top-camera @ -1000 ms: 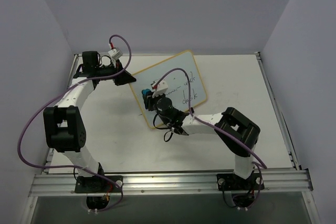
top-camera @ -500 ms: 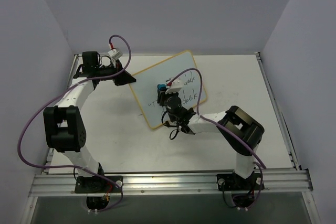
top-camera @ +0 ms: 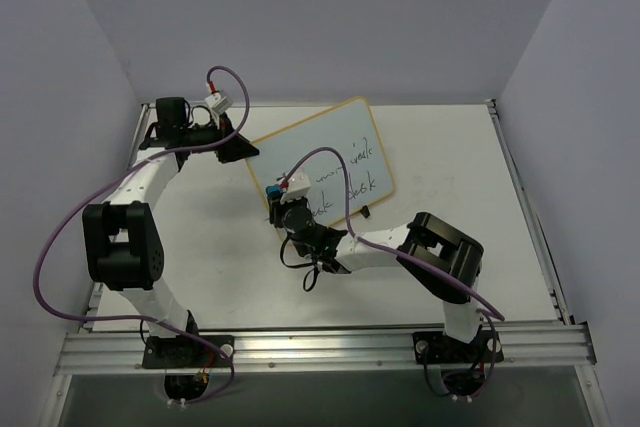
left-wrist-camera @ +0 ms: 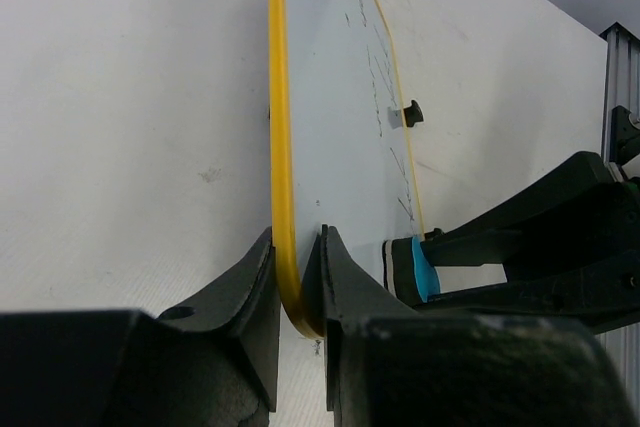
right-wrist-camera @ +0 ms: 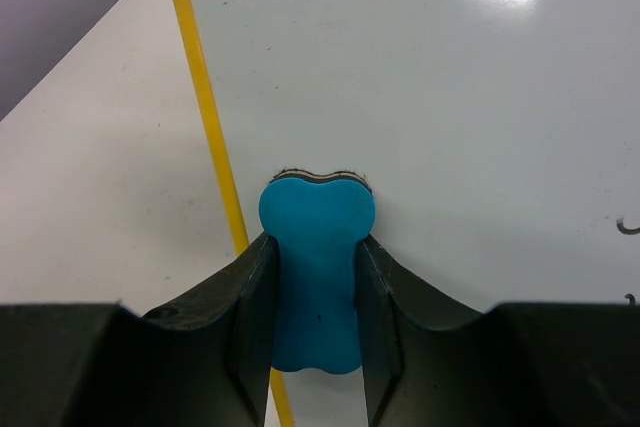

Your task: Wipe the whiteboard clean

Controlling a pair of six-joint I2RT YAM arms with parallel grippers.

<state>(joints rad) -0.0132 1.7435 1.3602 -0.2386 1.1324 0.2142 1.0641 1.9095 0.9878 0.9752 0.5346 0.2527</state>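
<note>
The whiteboard (top-camera: 330,162) with a yellow frame lies tilted on the table and bears black handwriting on its right half. My left gripper (top-camera: 243,150) is shut on its upper-left corner; in the left wrist view the yellow frame (left-wrist-camera: 281,187) sits between the fingers. My right gripper (top-camera: 275,197) is shut on the blue bone-shaped eraser (right-wrist-camera: 316,267) and presses its felt face onto the board's left part, close to the left frame edge (right-wrist-camera: 207,107). The eraser also shows in the left wrist view (left-wrist-camera: 420,269).
A black clip foot (top-camera: 366,211) sticks out at the board's lower edge, also seen in the left wrist view (left-wrist-camera: 410,113). Metal rails run along the table's right side (top-camera: 525,207) and near edge (top-camera: 320,347). Purple cables loop over both arms.
My right gripper with the eraser swept right across the board to the writing, then back left to the left frame edge. The handwriting has thinned. The left gripper has not moved.
</note>
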